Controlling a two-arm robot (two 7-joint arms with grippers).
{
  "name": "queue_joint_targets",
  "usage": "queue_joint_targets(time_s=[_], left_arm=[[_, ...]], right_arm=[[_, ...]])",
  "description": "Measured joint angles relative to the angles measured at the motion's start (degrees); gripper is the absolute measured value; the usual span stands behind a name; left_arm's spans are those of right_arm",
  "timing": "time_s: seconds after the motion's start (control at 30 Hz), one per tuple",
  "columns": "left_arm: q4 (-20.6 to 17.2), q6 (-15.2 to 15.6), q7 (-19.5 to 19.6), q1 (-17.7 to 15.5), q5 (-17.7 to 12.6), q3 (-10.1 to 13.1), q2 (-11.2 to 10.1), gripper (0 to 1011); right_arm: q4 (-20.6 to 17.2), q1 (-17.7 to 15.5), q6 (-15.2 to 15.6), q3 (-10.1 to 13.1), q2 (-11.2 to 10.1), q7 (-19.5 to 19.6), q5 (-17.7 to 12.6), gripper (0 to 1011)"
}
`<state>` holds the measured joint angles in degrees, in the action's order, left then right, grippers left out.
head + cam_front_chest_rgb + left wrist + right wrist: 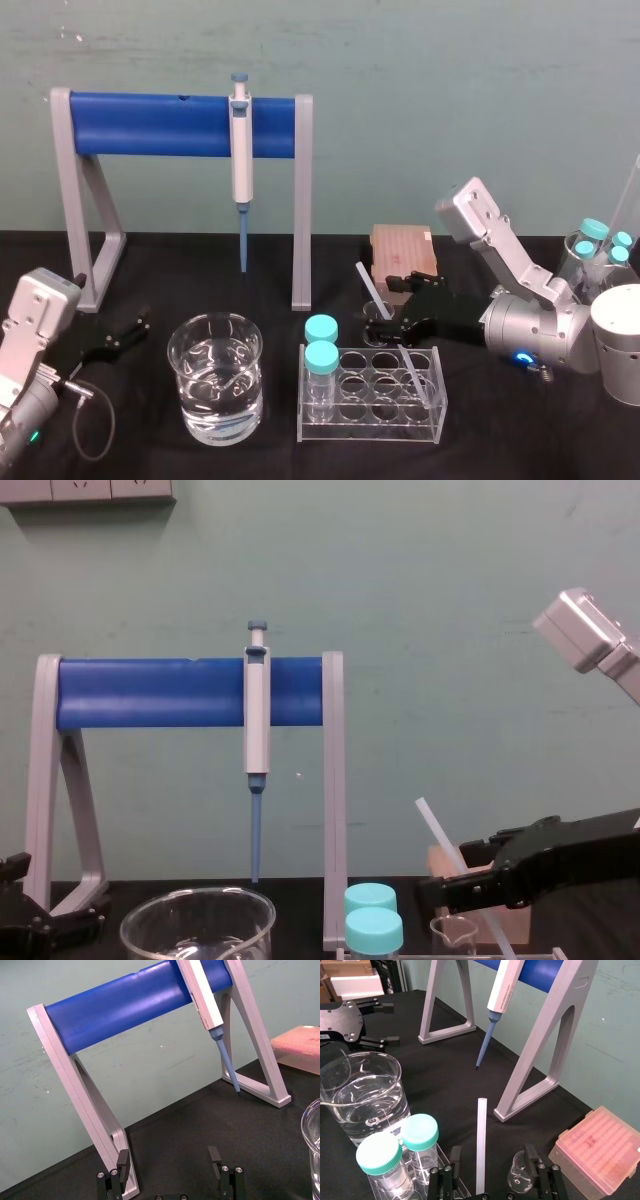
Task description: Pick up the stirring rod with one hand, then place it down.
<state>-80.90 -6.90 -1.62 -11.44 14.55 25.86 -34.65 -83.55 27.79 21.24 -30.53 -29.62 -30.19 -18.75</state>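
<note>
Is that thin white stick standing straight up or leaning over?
Leaning. The stick slants, with its lower end down in the clear rack and its top tipped away, and passes through the open right pincer.

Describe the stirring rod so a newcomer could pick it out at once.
Find the blue-barred stand, then the clear tube rack right of it. The stirring rod leans tilted out of that rack, between the right gripper's open fingers. Unlike the blue-tipped pipette on the stand, it is a plain translucent white stick of even thickness.
</note>
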Motion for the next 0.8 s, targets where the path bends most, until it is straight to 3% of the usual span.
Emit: queue_joint_targets(time_s=[0.8], left_arm=[[0.00,0.00,0.00,0.00,0.00,0.00,0.00,1005]], right_arm=[[0.77,0.04,-0.73,-0.16,0.21,-0.45,0.06,81]])
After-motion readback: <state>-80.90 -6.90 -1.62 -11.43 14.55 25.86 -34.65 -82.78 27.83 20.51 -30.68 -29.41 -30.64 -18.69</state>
